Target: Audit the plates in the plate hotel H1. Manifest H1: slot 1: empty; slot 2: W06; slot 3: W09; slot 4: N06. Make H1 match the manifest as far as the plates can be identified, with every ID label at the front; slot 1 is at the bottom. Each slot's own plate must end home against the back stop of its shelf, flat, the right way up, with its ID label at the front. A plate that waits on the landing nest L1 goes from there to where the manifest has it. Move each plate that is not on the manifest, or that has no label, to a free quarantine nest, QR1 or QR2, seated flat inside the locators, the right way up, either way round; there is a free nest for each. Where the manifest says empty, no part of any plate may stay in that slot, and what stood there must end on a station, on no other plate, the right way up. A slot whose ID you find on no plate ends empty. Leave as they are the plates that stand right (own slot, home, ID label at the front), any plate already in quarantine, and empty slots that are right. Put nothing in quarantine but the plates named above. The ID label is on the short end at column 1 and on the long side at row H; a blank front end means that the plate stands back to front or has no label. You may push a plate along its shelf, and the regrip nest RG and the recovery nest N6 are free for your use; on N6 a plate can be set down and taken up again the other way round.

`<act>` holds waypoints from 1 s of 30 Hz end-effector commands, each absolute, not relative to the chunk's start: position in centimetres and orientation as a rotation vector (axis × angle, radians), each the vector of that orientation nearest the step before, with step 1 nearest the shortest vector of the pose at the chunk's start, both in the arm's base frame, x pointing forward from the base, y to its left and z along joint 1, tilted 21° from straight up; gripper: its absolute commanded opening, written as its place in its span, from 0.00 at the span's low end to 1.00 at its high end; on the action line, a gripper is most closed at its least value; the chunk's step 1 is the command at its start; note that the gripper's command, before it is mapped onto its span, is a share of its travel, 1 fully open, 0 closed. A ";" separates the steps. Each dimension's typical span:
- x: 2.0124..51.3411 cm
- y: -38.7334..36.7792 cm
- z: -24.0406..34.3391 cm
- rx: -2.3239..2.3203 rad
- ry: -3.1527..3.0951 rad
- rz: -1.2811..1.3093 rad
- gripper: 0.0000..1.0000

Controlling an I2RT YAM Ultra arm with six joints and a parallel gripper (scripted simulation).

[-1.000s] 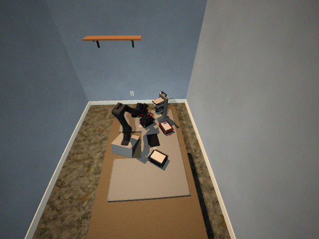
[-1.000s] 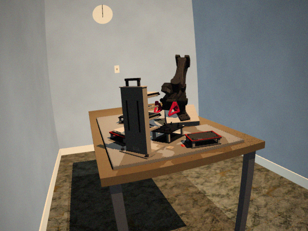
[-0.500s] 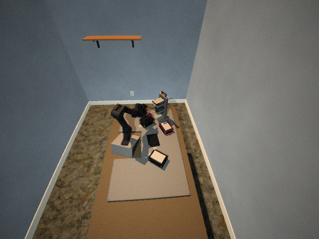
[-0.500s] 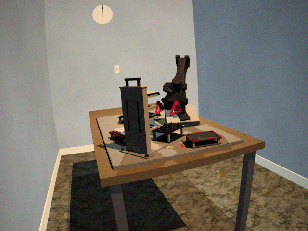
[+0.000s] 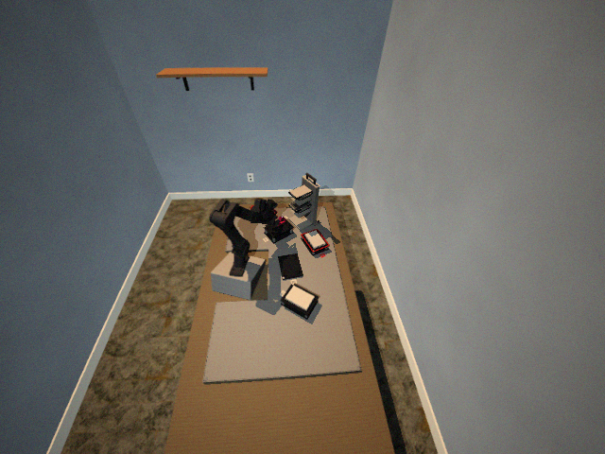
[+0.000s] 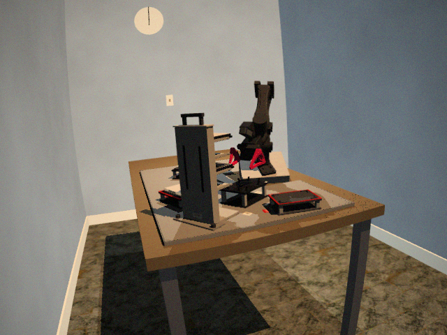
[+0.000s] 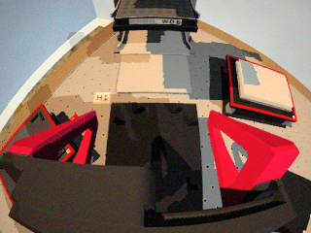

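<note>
A dark plate (image 7: 155,10) lies in a low slot with a pale strip on its front end. A tan plate (image 5: 300,191) lies on a high shelf. My gripper (image 7: 153,116) is open and empty, its red fingers wide apart, hovering over a dark raised nest (image 6: 243,187) in front of the hotel. It also shows in the exterior view (image 6: 246,158). A tan plate rests in a red-edged quarantine nest (image 7: 262,87) to my right.
A second red-edged nest (image 6: 295,198) stands bare near the table edge. A flat dark nest (image 5: 290,266) lies by the arm's base block (image 5: 238,277). Another nest with a tan plate (image 5: 299,299) sits nearer the mat's middle. In the exterior view the hotel's back panel (image 6: 196,173) hides only part of its shelves.
</note>
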State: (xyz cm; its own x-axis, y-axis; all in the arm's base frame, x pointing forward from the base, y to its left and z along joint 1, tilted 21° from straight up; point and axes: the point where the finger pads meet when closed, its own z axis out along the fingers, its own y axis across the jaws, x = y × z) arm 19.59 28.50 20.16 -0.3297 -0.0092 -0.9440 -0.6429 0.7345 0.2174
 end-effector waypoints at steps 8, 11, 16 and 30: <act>19.3 28.6 18.7 -0.496 1.809 0.697 1.00; 19.2 28.6 18.2 -0.496 1.809 0.697 1.00; 20.3 29.2 19.7 -0.465 1.777 0.708 1.00; 21.7 30.7 19.5 -0.476 1.774 0.712 1.00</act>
